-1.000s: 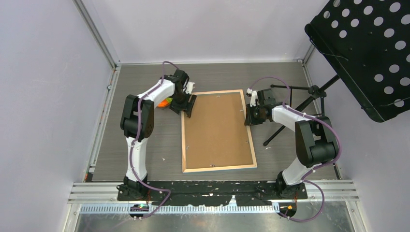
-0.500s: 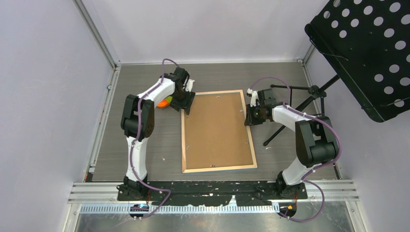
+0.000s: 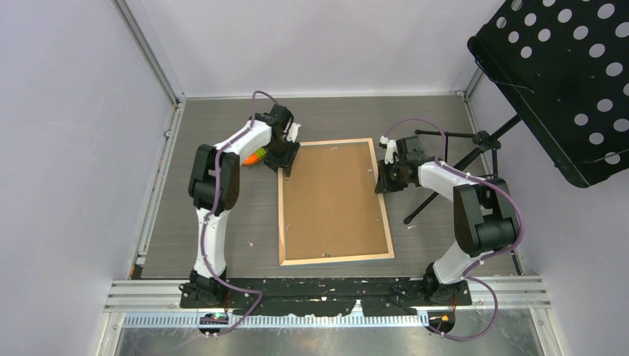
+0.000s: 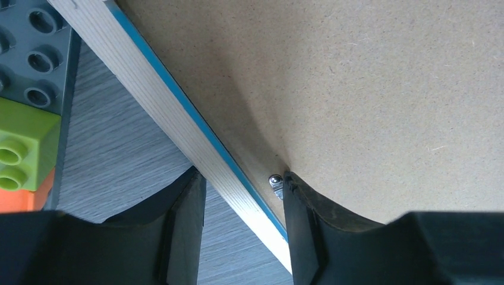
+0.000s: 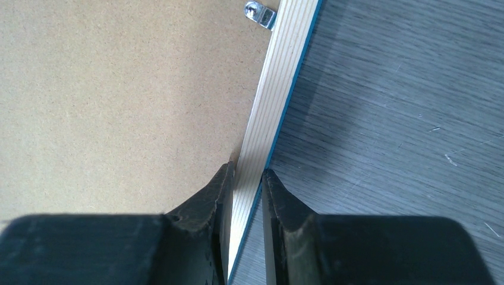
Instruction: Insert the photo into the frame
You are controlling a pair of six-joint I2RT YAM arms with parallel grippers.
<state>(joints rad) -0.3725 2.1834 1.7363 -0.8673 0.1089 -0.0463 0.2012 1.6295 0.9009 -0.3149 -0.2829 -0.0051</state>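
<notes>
One frame (image 3: 337, 259) lay face down in the middle of the grey surface (image 3: 222, 200), its light wood back up and a thin blue edge showing along its sides. One plain brown backing board (image 3: 332, 200) filled its opening. No photo showed in any view.

Six small metal tabs sat on the board's edge: two at the left rail, two at the right rail, one at the far rail and one (image 5: 260, 13) at the near rail.

The left tool (image 4: 243, 178) stood astride the left rail near the far left corner. Its jaws were apart, one finger over the surface, the other on the board beside a tab. The right tool (image 5: 246, 169) was clamped on the right rail about halfway along.

Three toy blocks lay just left of the frame: one grey (image 4: 30, 35), one green (image 4: 21, 148), one orange (image 4: 18, 199). One black perforated music stand (image 3: 556, 74) stood at the right.
</notes>
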